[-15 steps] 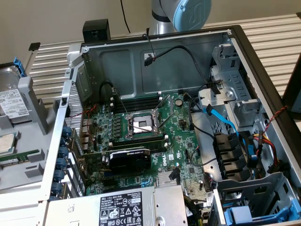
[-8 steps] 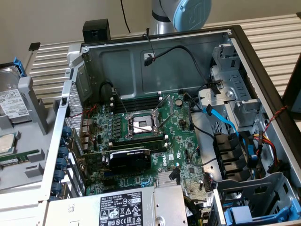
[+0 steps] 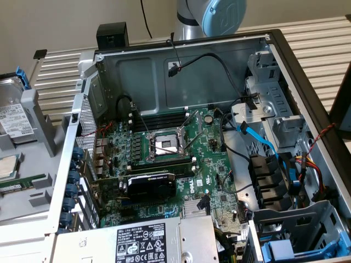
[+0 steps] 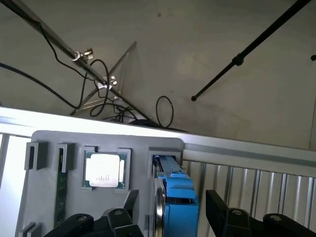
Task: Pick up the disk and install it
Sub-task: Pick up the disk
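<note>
**A:** How does our gripper point(image 4: 171, 200) stand?

**B:** We see it spread wide and holding nothing. The disk point(image 4: 177, 190) stands on edge between its black fingers point(image 4: 219, 212), clipped in its blue carrier. There is a gap on each side, narrower on the carrier's side.

**A:** What is the disk sitting in?

**B:** A grey holder point(image 4: 74, 138) with slots. Out from the fingers, the next recess holds the square CPU chip point(image 4: 103, 170). A green memory stick point(image 4: 61, 195) stands in a narrow slot past that.

**A:** What does the exterior view add for us?

**B:** The disk's point(image 3: 10, 118) white label, at the exterior view's left edge, and the arm point(image 3: 216, 13) behind the open computer case point(image 3: 307, 98). The case lies close to the disk.

**A:** And inside the case?

**B:** We see the motherboard point(image 3: 214, 164) carrying a graphics card point(image 3: 151, 183), and the power supply point(image 3: 181, 235) with its black label. In the near corner on the exterior view's right, a drive bay point(image 3: 329, 219) holds a blue carrier point(image 3: 285, 249).

**A:** Is anything in the way there?

**B:** A blue cable point(image 3: 263, 139) and black leads cross the metal cage just beyond that bay.
</note>
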Motion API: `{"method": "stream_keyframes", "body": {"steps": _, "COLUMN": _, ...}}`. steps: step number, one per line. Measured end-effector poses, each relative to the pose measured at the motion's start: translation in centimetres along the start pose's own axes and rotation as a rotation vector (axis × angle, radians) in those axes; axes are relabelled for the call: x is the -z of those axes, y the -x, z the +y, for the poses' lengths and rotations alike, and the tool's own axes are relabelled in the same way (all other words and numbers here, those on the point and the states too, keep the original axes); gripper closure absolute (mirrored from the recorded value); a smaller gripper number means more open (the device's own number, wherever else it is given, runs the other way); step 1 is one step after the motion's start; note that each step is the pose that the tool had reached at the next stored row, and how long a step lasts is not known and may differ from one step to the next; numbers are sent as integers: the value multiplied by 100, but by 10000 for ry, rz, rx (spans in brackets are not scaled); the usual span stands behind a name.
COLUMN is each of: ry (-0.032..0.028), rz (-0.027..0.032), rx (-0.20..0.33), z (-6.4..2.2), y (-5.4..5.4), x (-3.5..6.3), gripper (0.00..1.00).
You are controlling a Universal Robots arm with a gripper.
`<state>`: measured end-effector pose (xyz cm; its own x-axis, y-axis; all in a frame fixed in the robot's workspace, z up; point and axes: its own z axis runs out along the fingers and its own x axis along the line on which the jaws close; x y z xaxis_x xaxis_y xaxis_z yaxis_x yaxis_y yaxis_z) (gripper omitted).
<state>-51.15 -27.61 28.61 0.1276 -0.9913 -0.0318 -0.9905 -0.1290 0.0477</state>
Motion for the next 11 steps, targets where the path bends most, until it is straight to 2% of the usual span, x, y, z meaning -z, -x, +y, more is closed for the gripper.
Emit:
{"method": "stream_keyframes", "body": {"steps": 6, "ry": 1, "rz": -1, "rx": 1, "z": -2, "y": -2, "x": -39, "gripper": 35}}
{"method": "stream_keyframes", "body": {"steps": 11, "ry": -46, "rz": -2, "rx": -120, "z": -3, "y": -2, "x": -54, "gripper": 35}}
